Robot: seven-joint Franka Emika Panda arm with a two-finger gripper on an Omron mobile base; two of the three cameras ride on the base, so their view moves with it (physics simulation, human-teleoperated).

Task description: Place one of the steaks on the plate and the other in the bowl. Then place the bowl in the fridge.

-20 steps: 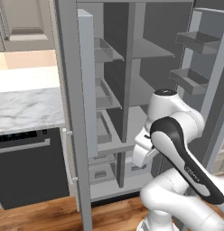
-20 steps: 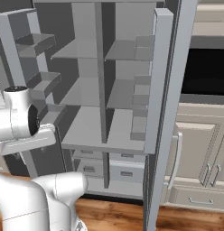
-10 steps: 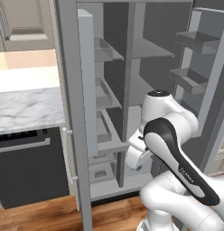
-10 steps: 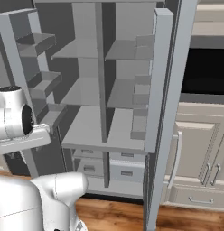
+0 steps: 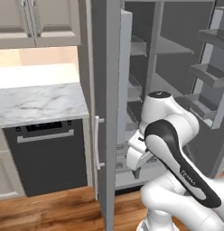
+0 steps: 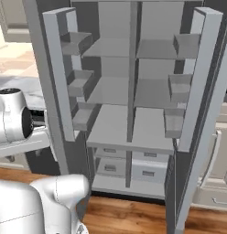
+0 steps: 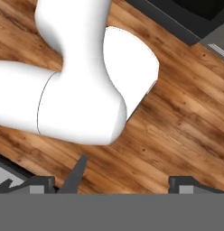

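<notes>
The tall grey fridge (image 5: 159, 45) stands with both doors swung open. Its grey shelves (image 6: 113, 89) and door bins (image 6: 179, 87) face me. My gripper (image 7: 114, 182) points down at the wooden floor, jaws wide apart and open with nothing between them. In the left base view the arm is folded in front of the fridge's lower drawers, its hand (image 5: 137, 155) hanging low. The steaks, the plate and the bowl are out of view.
A marble counter (image 5: 37, 101) over a black appliance front (image 5: 46, 153) lies left of the fridge. The left fridge door (image 5: 125, 67) juts out beside the arm. The right door (image 6: 200, 77) reaches toward pale cabinets (image 6: 220, 183). Wooden floor (image 7: 177, 113) runs below.
The whole scene has slid right in both base views, so the camera moved. The arm is still folded. The jaws stay open.
</notes>
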